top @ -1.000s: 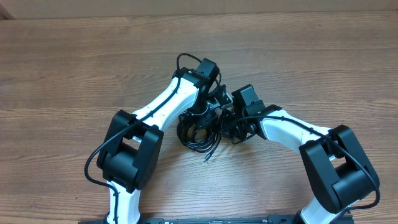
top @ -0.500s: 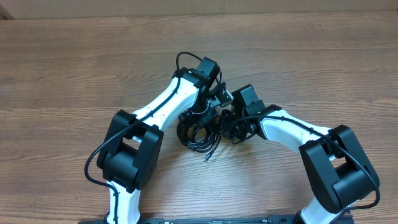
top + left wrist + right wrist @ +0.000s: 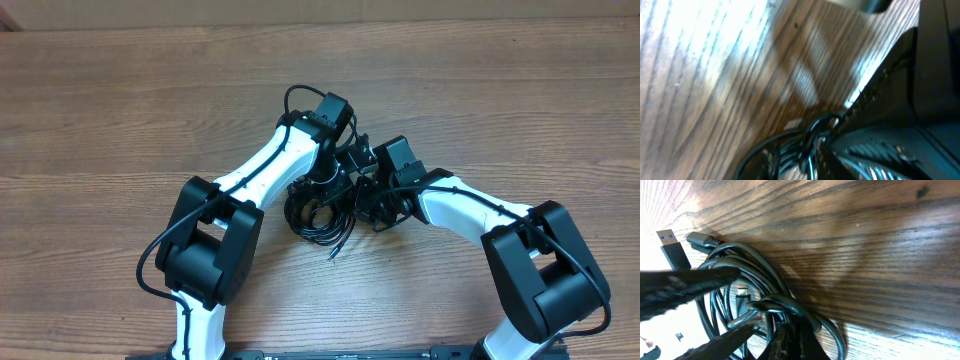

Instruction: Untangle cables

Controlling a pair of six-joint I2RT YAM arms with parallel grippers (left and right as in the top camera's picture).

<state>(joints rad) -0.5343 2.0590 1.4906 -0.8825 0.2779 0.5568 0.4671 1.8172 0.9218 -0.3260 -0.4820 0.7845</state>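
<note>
Overhead, next to nothing has moved vs a sec ago. Both arms still hunch over the cables, a small black coil on the table, toward the robot's side. The coil hasn't shifted or loosened, so no real progress on untangling yet; prob. still setting up a grip.

Above the coil's top sits the left gripper. Its own cam is too blurred, so can't tell whether it has anything, but it stands part open.

Beside it the right gripper is fully closed. Its wrist cam shows strands running into the tips, which looks like a pinch. Same cam shows what overhead can't: a USB plug free at the coil's edge, and one loop crossing the others.
</note>
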